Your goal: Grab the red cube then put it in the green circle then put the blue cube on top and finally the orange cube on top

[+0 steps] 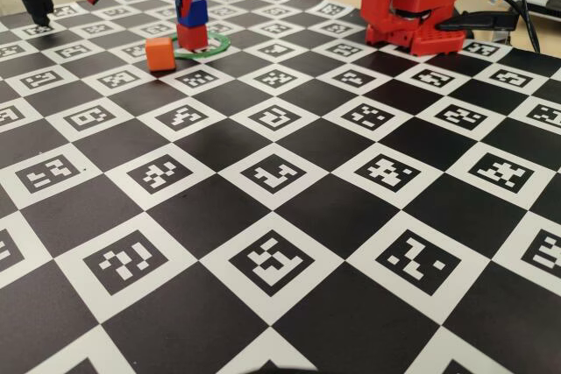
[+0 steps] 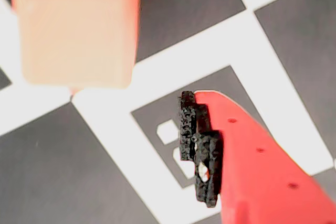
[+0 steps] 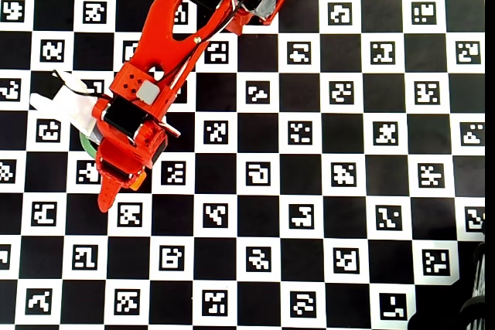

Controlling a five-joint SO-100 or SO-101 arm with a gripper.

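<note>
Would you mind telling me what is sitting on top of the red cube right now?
In the fixed view, the blue cube sits on the red cube, which stands in the green circle. The orange cube stands on the board beside them. In the overhead view the arm covers the stack.

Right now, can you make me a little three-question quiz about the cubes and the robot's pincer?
1. True or false: the blue cube sits on top of the red cube.
2. Which cube is not yet stacked? A) blue B) orange C) red
3. Fill in: the red cube stands inside the green ____.

Key:
1. True.
2. B: the orange cube rests on the board beside the green circle, and the pincer holds nothing.
3. Circle.
</note>
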